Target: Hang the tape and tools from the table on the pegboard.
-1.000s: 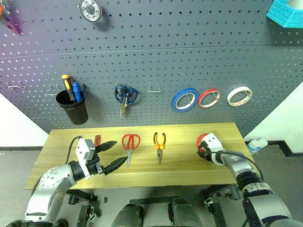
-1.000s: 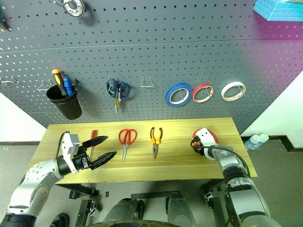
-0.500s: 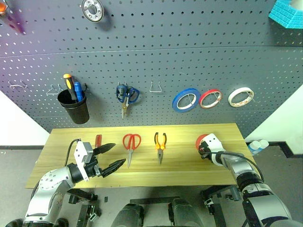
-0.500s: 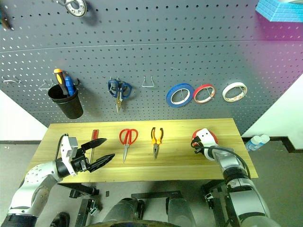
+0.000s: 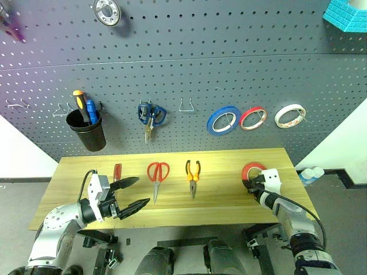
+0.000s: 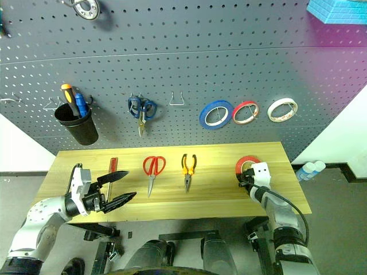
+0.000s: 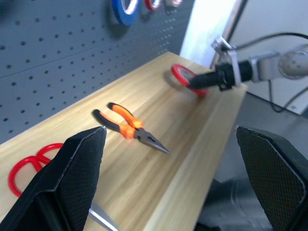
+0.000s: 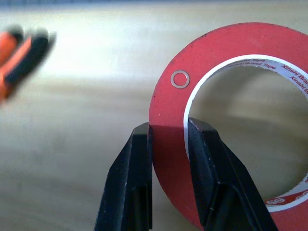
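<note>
right hand (image 8: pixel 168 144) pinched tape (image 8: pixel 231 115) wall, one finger inside | left hand (image 5: pixel 131 195) spread | roll probably light, stiff; rim grip suited hooking

A black cup (image 5: pixel 86 130) holding two screwdrivers (image 5: pixel 86 107), blue scissors (image 5: pixel 151 115), an empty hook (image 5: pixel 187 106) and blue (image 5: pixel 223 120), red (image 5: pixel 253 118) and white rolls (image 5: pixel 289 116) are hanging in a row, a metal ring (image 5: pixel 108 11) hanging above.
</note>
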Controlling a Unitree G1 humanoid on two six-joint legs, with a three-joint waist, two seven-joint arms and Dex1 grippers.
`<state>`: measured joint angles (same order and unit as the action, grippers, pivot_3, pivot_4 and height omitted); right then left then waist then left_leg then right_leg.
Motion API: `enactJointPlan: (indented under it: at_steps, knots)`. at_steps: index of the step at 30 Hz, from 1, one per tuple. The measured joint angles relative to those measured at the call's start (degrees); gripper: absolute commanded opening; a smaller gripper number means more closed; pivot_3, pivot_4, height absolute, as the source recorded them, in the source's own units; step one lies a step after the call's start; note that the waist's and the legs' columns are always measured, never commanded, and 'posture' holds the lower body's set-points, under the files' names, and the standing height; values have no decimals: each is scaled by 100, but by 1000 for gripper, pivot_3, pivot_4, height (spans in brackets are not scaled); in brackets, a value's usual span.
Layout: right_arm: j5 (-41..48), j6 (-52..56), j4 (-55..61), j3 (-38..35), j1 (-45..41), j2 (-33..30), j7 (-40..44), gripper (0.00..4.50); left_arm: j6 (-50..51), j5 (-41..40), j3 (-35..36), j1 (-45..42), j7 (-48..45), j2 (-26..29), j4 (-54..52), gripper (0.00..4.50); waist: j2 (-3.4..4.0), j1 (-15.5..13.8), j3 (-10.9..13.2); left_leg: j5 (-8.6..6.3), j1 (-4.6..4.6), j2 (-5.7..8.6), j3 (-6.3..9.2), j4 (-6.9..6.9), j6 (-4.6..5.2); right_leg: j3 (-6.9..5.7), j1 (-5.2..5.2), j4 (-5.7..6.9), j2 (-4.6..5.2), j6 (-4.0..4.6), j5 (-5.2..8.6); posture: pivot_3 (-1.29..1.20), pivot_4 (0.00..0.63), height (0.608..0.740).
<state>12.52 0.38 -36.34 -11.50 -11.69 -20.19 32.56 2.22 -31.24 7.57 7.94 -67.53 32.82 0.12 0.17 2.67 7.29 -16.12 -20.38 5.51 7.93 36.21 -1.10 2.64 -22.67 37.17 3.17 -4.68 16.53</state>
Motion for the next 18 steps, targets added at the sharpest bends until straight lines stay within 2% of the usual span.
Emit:
enactJointPlan:
  at_steps: [9, 18]
  knots:
    - [397, -786, 520, -330, 385, 124, 112, 691, 731, -601, 332, -17, -61, 116, -327, 4500, -2, -3, 2, 0, -2, -1, 0, -4, 0, 0, -3, -3, 0, 0, 0, -107, 120, 740]
    - [594, -1094, 1217, -591, 777, 265, -323, 691, 1038, -776, 465, -89, 48, 197, -841, 4500, 0, -5, 2, 0, -2, -3, 0, -5, 0, 0, -2, -3, -2, 1, 1, -120, 116, 740]
